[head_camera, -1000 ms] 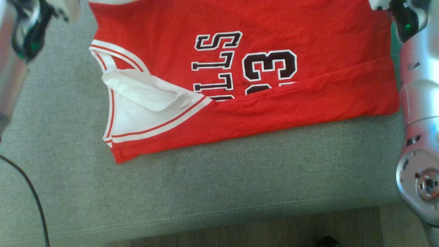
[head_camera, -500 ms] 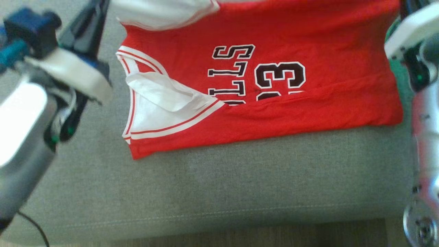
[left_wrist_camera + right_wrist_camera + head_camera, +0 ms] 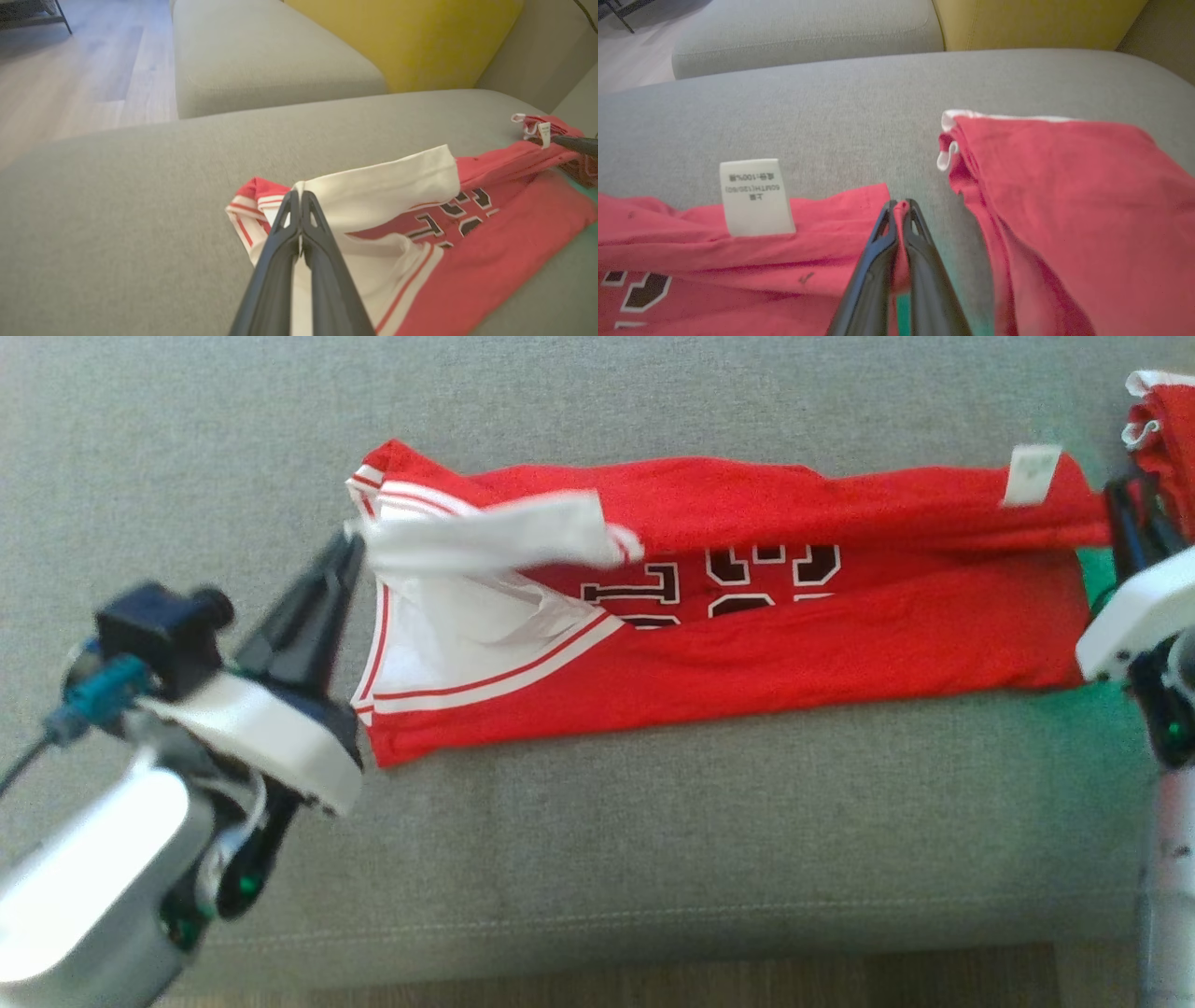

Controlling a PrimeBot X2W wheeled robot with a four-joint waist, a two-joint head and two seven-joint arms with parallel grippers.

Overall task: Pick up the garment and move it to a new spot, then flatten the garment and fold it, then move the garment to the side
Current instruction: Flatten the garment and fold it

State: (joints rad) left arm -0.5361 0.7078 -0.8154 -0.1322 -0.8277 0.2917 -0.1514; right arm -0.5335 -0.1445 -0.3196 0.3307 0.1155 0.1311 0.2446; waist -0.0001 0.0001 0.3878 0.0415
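Place: a home living room, going by the furniture and floor.
Seating: a wide sofa seat (image 3: 597, 821) in grey woven fabric, with a stitched seam (image 3: 597, 919) running along its front edge.
More seating: a second grey cushion (image 3: 261, 51) of the same cloth stands beyond it, with a gap between the two.
Soft furnishing: a mustard-yellow cushion (image 3: 406, 32) stands at the back, beside grey upholstery.
Floor: pale wood planks (image 3: 70, 84), the kind laid in a lived-in room.
Other furniture: a thin, slanted dark leg (image 3: 64, 17) stands at the far end of the floor.
Laundry: a red jersey (image 3: 840, 644) with black lettering lies across the seat, ordinary household clothing.
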